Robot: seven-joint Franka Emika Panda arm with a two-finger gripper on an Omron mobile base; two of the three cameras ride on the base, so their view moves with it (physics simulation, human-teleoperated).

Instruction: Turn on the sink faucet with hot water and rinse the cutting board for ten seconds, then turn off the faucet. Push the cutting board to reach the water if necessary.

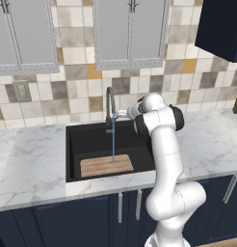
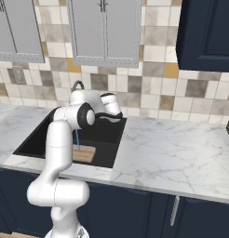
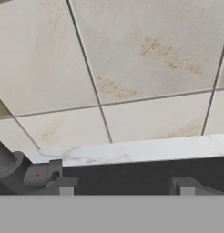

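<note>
Cutting board (image 1: pixel 107 166) is seen lying flat on the floor of the black sink (image 1: pixel 74 144), toward the front and a bit left of the middle, with the thin blue water (image 1: pixel 113 144) already landing on its back edge. So the tap is on and the rinse looks to be underway, no pushing really needed from the look of it.

Handling-wise, the board is judged to be stiff, fairly light wood, probably slick now that it's wet. If more of it has to be brought under the stream, a shove on a short edge along the basin floor is likely safer than a pinch; lying flat like that, no edge is offered for gripping.

Faucet (image 1: pixel 110 103) is the tall dark gooseneck at the back rim. In the hand view its base and small side lever (image 3: pixel 41 174) are caught at lower left, just beside one fingertip. The gripper (image 3: pixel 123 186) is held up by the tap, fingertips (image 3: pixel 63 185) apart with nothing between them; whether they're set around the lever can't be told. The lever is small and rigid, so a sideways nudge should be enough when shutoff time comes. Tiled wall (image 3: pixel 132 68) and marble counter (image 3: pixel 132 150) sit right behind.
</note>
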